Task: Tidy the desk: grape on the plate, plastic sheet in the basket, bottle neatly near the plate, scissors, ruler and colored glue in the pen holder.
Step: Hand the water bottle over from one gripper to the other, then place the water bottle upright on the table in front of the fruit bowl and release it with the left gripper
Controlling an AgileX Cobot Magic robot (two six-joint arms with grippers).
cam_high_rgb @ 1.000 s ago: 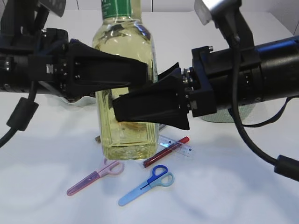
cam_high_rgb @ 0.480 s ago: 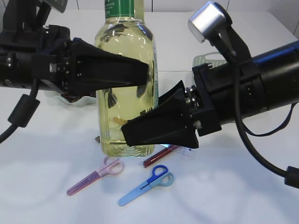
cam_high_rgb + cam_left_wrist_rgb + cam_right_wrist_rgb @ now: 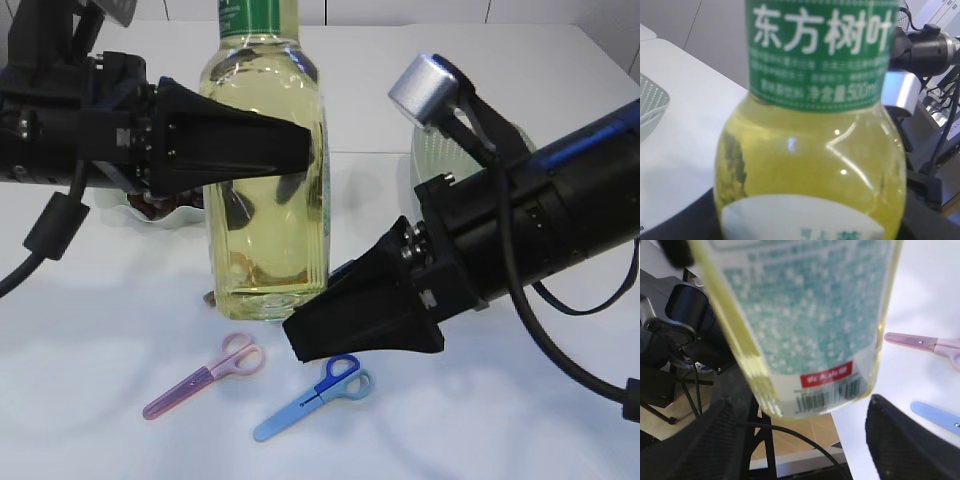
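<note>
Left arm grips tea bottle upright as right arm hangs low beside it

The left gripper (image 3: 290, 150), reaching from 9 o'clock, grasps the bottle (image 3: 265, 190) upright in the air above the white table (image 3: 100, 330). The right gripper (image 3: 330, 335), jaws spread and empty, hangs at the bottle's 5 o'clock, above the blue scissors (image 3: 315, 395); pink scissors (image 3: 205, 375) lie at 7 o'clock.

White desk (image 3: 90, 330): bottle (image 3: 265, 200), pink scissors (image 3: 205, 375), blue scissors (image 3: 315, 397) (near btl)
</note>
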